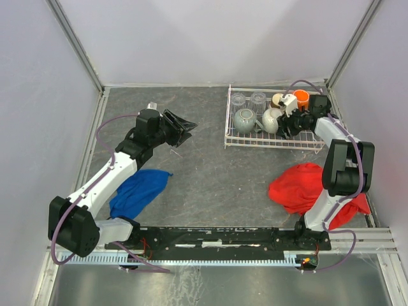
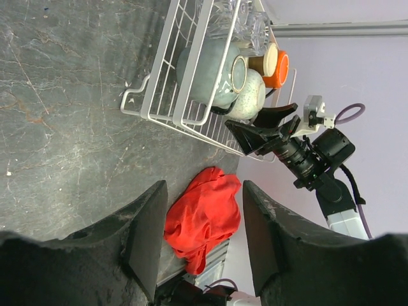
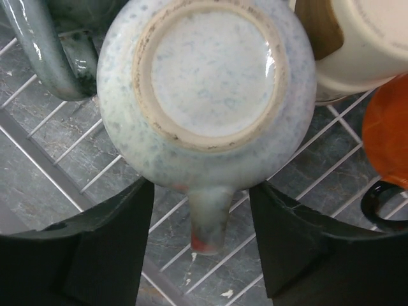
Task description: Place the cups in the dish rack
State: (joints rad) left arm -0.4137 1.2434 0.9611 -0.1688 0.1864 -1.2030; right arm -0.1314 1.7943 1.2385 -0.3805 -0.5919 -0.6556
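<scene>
Right end effector (image 3: 199,213), jaws apart astride the handle of a speckled cream-white mug (image 3: 204,83) (standing upside down).

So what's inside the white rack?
Six cups sit in the dish rack: two clear glasses, a tan cup, an orange mug, a grey-green mug and a cream mug beside the open right gripper. The rack floor under them is an open wire grid.

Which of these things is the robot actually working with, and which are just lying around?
Job in hand: dish rack, left glass tumbler, right glass tumbler, tan cup, orange mug, grey-green mug, cream-white mug.
Lying about: blue cloth, red cloth.
</scene>
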